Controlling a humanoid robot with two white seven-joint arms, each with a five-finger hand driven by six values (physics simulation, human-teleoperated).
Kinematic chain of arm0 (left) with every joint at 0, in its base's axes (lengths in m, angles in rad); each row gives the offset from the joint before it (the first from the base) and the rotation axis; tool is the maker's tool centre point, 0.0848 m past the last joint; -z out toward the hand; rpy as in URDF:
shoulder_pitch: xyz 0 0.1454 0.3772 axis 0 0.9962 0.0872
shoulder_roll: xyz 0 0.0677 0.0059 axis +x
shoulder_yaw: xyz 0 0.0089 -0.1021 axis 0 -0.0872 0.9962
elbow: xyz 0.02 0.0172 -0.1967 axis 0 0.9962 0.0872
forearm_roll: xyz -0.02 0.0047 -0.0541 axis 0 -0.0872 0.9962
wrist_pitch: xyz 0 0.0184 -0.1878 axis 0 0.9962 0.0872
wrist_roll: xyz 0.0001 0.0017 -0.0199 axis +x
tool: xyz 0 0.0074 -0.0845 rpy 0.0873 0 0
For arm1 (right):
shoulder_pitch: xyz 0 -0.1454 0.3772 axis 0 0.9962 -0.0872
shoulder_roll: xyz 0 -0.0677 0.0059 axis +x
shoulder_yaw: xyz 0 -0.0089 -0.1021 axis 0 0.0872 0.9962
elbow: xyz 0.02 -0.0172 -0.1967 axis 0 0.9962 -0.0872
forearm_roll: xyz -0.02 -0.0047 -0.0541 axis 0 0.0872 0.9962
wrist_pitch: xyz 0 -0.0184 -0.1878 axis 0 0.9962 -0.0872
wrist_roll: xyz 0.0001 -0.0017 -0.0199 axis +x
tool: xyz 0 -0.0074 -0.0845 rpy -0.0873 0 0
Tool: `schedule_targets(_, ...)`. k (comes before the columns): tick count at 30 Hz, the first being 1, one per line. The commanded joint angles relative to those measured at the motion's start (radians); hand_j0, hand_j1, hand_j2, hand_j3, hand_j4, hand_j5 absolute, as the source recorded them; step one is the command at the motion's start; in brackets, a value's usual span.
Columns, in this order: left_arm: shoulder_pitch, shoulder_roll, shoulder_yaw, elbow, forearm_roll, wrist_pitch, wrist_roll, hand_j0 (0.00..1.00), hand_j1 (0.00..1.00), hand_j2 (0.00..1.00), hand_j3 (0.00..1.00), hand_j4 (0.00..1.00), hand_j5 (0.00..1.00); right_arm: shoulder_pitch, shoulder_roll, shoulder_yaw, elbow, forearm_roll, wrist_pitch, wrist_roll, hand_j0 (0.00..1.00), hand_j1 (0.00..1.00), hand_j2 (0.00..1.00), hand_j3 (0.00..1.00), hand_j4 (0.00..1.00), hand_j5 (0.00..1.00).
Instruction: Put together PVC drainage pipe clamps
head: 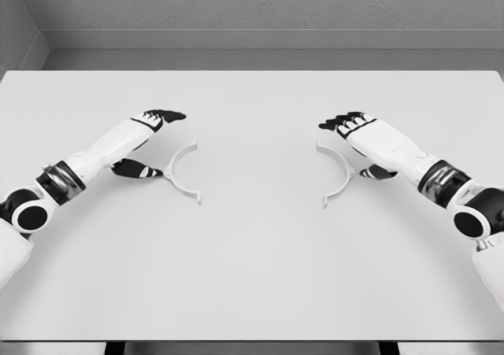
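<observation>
currently, left hand (150, 141) spread beside left clamp half (179, 171) at nine o'clock; right hand (356, 144) spread beside right clamp half (337, 174) at three o'clock on tabletop (252, 276).

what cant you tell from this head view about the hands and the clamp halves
- Head view: whether the left hand touches the left clamp half; the gap is too small to judge.
- Same for the right hand and right clamp half.
- Both palms face away.
- Upper arms are cut off by the edges.

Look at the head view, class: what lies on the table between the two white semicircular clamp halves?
Nothing: between the left white semicircular clamp half and the right one, the head view shows only bare white table.
</observation>
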Motion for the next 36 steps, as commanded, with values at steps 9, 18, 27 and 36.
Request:
schedule_targets(9, -0.002, -0.016, -0.011, 0.000, 0.007, 0.001, 0.001, 1.00, 1.00, 1.00, 1.00, 1.00, 1.00, -0.017, 0.010, 0.020, 0.019, 0.007, 0.017, -0.001, 1.00, 1.00, 1.00, 1.00, 1.00, 1.00)
schedule_targets(18, -0.002, -0.035, -0.011, -0.003, 0.007, 0.001, 0.001, 1.00, 1.00, 1.00, 1.00, 1.00, 1.00, -0.021, 0.010, 0.022, 0.031, 0.008, 0.017, -0.001, 1.00, 1.00, 1.00, 1.00, 1.00, 1.00)
schedule_targets(27, -0.002, -0.032, -0.003, -0.001, 0.010, 0.001, 0.001, 1.00, 1.00, 1.00, 1.00, 1.00, 1.00, -0.028, 0.012, 0.036, 0.039, 0.018, 0.023, -0.001, 1.00, 1.00, 1.00, 1.00, 1.00, 1.00)
schedule_targets(36, -0.055, -0.019, -0.006, 0.071, 0.010, 0.001, 0.001, 1.00, 1.00, 1.00, 1.00, 1.00, 1.00, -0.041, 0.029, 0.066, 0.039, 0.018, 0.038, -0.001, 1.00, 1.00, 1.00, 1.00, 1.00, 1.00)
